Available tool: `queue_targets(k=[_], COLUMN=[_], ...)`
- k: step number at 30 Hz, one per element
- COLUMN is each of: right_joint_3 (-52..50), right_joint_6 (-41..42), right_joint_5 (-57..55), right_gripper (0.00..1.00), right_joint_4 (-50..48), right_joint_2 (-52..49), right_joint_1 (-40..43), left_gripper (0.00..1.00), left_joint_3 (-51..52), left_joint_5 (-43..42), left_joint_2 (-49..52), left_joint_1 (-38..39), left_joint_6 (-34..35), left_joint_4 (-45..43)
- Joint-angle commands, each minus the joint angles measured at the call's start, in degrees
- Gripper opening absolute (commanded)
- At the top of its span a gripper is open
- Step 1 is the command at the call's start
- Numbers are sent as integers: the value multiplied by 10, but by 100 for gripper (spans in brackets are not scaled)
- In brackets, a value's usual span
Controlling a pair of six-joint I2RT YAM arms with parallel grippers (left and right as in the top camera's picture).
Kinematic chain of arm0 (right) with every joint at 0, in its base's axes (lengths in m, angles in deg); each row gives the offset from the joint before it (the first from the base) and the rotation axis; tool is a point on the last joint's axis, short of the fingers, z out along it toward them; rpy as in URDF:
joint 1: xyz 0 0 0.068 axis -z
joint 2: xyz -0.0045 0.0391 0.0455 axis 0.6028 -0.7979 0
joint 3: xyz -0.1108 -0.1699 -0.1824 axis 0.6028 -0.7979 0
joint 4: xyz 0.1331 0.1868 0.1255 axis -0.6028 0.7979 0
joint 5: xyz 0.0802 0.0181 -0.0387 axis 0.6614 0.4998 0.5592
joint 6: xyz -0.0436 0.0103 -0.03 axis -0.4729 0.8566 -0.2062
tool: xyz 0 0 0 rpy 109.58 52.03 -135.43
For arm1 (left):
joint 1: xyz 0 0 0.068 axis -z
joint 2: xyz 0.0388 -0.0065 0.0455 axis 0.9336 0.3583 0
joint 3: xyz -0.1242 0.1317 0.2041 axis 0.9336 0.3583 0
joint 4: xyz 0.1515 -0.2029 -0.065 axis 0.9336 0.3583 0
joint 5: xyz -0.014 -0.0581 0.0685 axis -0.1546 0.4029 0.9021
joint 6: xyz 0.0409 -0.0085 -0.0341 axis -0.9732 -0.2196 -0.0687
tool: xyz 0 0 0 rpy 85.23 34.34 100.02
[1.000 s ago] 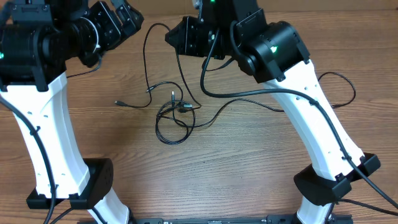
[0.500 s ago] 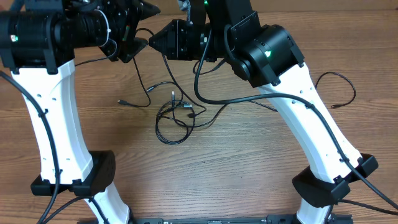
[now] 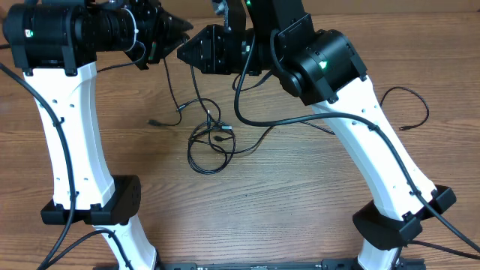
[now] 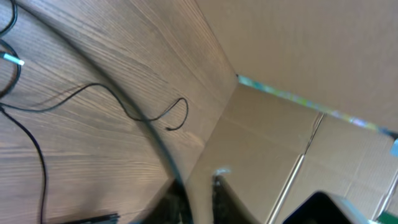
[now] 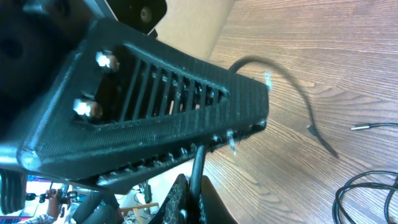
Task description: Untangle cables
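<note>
Left gripper (image 3: pixel 182 25) has closed; right gripper (image 3: pixel 181 53) also pinches 1 cable (image 5: pixel 197 163).

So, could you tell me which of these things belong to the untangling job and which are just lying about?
Job: thin black silver-tipped cables; left gripper and right gripper, both shut on a cable.
Lying about: thick black arm wiring; brown cardboard panels; wooden table.

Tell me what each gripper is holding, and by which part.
The left gripper and the right gripper are each shut on a thin black cable, pinched mid-length, not at a plug. Whether it is the same cable cannot be told.
</note>
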Motion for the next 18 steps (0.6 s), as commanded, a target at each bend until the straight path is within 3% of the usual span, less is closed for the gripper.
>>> queue_targets(k=[1,2,6,10,18], right_joint_3=[1,1,1,1,1], right_joint_6=[-1,-3,-3,-14,-112], right_joint_5=[5,3,-11,-10,-9], right_gripper=[4,8,59,70,87], right_joint_4=[-2,1,41,113,275], right_joint_2=[15,15,15,15,15], right_joint_1=[0,2,27,83,214], left_gripper=[4,4,4,4,4], left_joint_3=[1,1,0,0,0], left_joint_5=[-7,-8,-41,-114,-101], left_joint_2=[3,3,-1,-11,-15], left_joint_1=[3,3,3,3,4], left_joint_6=[-9,-18,-24,-11,55], left_joint_4=[-3,-5,-47,-175,-425])
